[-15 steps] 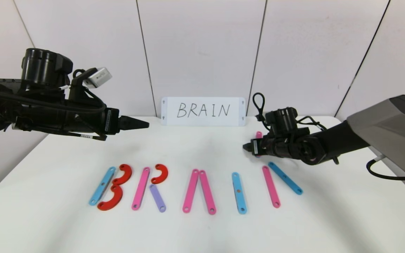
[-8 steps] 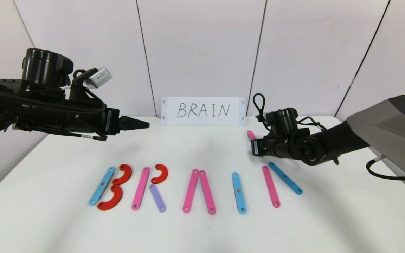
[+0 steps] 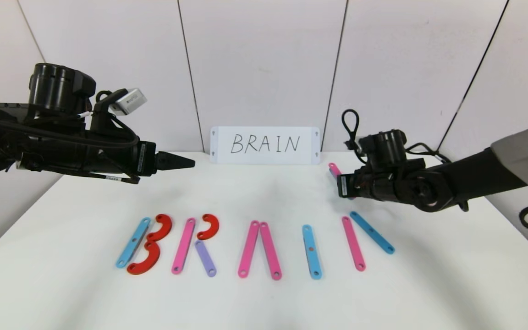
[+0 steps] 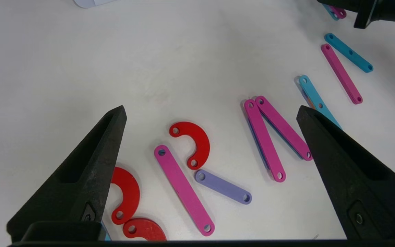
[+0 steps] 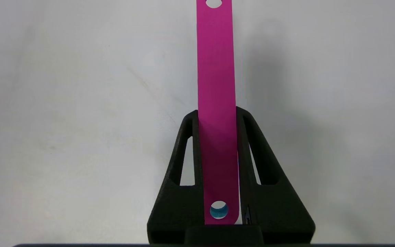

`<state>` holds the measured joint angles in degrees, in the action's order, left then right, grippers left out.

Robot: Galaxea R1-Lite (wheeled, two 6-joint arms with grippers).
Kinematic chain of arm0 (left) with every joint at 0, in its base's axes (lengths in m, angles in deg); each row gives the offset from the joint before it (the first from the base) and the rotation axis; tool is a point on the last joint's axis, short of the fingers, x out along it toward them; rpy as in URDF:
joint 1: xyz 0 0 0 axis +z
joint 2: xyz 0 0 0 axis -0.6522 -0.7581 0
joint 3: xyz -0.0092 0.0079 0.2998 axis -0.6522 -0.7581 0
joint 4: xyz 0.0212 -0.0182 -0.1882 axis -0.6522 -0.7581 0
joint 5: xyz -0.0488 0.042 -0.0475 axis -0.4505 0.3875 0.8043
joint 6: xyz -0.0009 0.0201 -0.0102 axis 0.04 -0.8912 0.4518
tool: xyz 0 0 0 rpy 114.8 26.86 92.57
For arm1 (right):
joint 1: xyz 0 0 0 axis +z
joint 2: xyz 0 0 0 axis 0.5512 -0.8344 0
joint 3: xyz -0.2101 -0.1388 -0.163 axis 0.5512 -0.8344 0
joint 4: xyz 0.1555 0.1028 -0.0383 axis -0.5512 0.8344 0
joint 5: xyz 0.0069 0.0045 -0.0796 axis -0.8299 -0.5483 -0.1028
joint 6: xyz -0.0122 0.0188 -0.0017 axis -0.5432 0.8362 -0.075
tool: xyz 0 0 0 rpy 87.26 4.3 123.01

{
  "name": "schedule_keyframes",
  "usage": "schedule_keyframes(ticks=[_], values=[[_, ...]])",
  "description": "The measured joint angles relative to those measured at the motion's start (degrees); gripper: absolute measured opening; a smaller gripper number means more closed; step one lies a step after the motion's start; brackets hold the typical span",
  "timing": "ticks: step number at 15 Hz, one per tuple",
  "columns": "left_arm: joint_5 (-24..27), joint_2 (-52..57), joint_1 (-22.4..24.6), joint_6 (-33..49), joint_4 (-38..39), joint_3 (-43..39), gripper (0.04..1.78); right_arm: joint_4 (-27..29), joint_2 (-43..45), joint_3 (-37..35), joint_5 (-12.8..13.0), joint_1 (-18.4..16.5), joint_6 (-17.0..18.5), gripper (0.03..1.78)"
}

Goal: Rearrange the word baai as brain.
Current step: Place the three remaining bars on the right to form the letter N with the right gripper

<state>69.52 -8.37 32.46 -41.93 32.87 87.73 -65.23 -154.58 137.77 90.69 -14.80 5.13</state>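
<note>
Here, right gripper (image 5: 218, 113) clamped on a pink bar (image 5: 216, 85) above the table (image 3: 264, 302), left gripper (image 4: 211, 113) spread wide, hovering over the letters.

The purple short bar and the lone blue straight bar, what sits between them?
Between the short purple plastic bar and lone blue straight bar, two pink straight bars lean into an A; head view.
</note>
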Motion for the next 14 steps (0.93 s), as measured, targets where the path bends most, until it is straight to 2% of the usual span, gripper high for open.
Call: schedule_keyframes(ticks=[3, 5, 7, 9, 14], values=[[0.0, 0.0, -0.13, 0.0, 0.0, -0.07, 1.74, 1.62, 5.35, -5.27, 1.33, -0.83, 0.22, 0.3], [0.01, 0.02, -0.24, 0.02, 0.0, -0.11, 1.74, 1.4, 7.89, -9.62, 3.12, -1.4, 0.37, 0.3], [0.0, 0.1, -0.27, 0.02, -0.06, -0.18, 1.74, 1.18, 9.26, -12.95, 4.17, -2.06, 1.9, 0.3], [0.0, 0.21, -0.29, 0.02, -0.06, -0.18, 1.74, 1.02, 9.75, -14.71, 4.41, -2.95, 3.67, 0.3], [-0.07, 0.22, -0.3, 0.02, -0.06, -0.27, 1.74, -3.17, 9.46, -18.6, 4.3, -4.46, 3.82, 0.3]])
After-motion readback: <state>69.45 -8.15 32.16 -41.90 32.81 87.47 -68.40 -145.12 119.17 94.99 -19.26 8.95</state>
